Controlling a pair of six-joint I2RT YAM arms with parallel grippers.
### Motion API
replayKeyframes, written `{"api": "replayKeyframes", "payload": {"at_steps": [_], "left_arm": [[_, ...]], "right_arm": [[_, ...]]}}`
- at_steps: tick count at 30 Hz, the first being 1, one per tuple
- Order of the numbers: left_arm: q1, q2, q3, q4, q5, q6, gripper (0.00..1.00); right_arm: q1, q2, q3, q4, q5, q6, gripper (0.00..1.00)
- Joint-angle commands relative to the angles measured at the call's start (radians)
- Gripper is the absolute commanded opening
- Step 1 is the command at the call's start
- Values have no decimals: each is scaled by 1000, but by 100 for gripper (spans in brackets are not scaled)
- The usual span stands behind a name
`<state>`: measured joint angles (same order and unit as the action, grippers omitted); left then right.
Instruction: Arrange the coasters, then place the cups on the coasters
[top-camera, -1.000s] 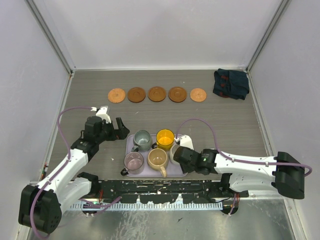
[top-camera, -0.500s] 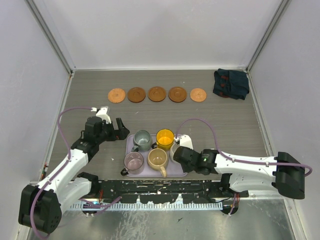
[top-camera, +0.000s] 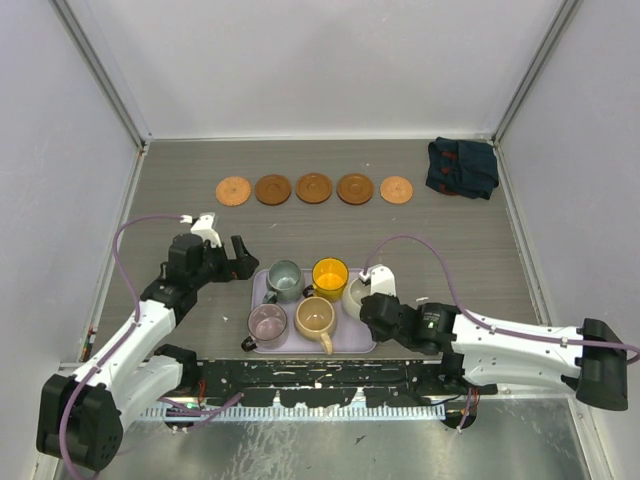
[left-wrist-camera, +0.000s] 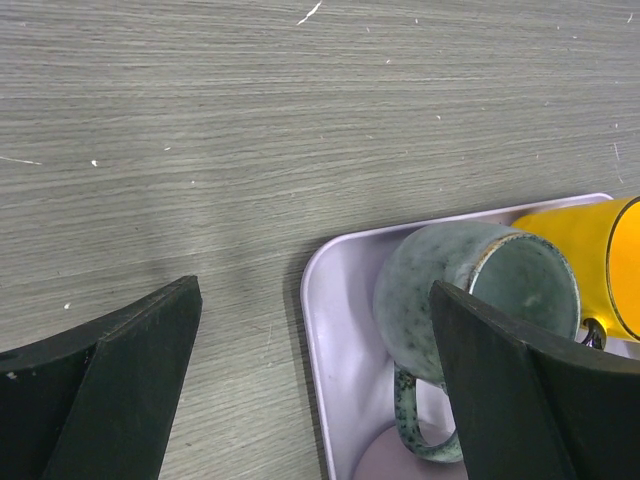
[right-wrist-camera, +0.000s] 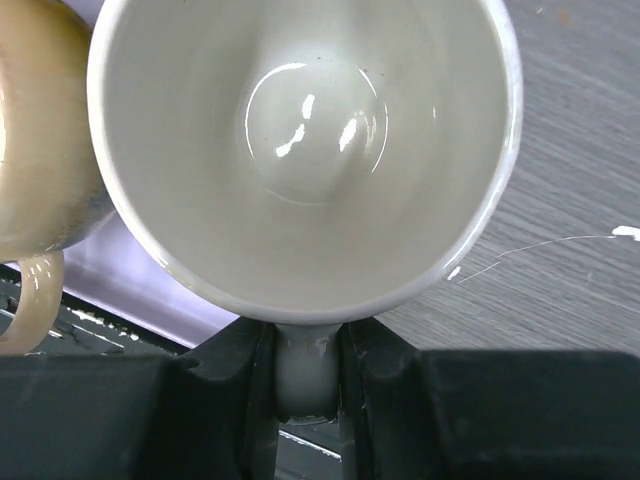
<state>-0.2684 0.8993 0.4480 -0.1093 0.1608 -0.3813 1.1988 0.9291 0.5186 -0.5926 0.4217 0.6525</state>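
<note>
a: nearest first. right gripper (right-wrist-camera: 305, 372)?
b: jaws pinched on the handle of the cream cup (right-wrist-camera: 300, 150). the cup is at the right edge of the lavender tray (top-camera: 258, 302) and, by the wrist view, partly over bare table. can't tell whether it is lifted.
a: other cups on the tray?
b: four, all upright. tan cup (top-camera: 315, 316) and pinkish-purple cup (top-camera: 267, 322) in the near row. grey-green cup (top-camera: 283, 276) and yellow cup (top-camera: 330, 273) in the far row.
a: left gripper (top-camera: 243, 258)?
b: jaws spread wide, nothing in them. it hovers just left of the tray's far-left corner, aimed toward the grey-green cup.
a: further out?
b: five coasters (top-camera: 314, 188) in a straight left-to-right row, evenly spaced, none touching, all bare. a dark cloth (top-camera: 462, 167) is bunched in the far right corner, apart from the row.
a: progress?
b: my read is that the arranging looks done. cup placing has barely begun, with no cup on a coaster yet. the cream cup is the first in hand, so all five carries are left. the right-end coaster seems the likely target, being nearest that arm.
</note>
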Motion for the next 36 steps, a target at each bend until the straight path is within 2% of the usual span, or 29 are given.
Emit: {"api": "replayKeyframes", "payload": {"at_steps": [1, 7, 13, 18, 21, 24, 27, 36], "left_arm": [[-2, -32, 3, 32, -6, 0, 98], [-3, -29, 12, 27, -7, 2, 98], [-3, -24, 17, 32, -4, 4, 98], [-2, -14, 35, 33, 6, 7, 98], [-4, -9, 49, 26, 8, 11, 98], [-2, -1, 66, 23, 6, 15, 98], [-2, 13, 81, 16, 0, 19, 98], [-3, 60, 164, -29, -52, 34, 98]], "right_arm": [[11, -77, 73, 42, 152, -39, 1], [12, -59, 176, -45, 282, -55, 1], [6, 28, 327, -134, 450, -70, 1], [-80, 95, 462, -107, 502, -179, 1], [-201, 104, 488, -4, 406, -285, 1], [-389, 120, 496, 126, 230, -377, 1], [-522, 176, 530, 199, 74, -428, 1], [-807, 508, 753, 282, -180, -489, 1]]}}
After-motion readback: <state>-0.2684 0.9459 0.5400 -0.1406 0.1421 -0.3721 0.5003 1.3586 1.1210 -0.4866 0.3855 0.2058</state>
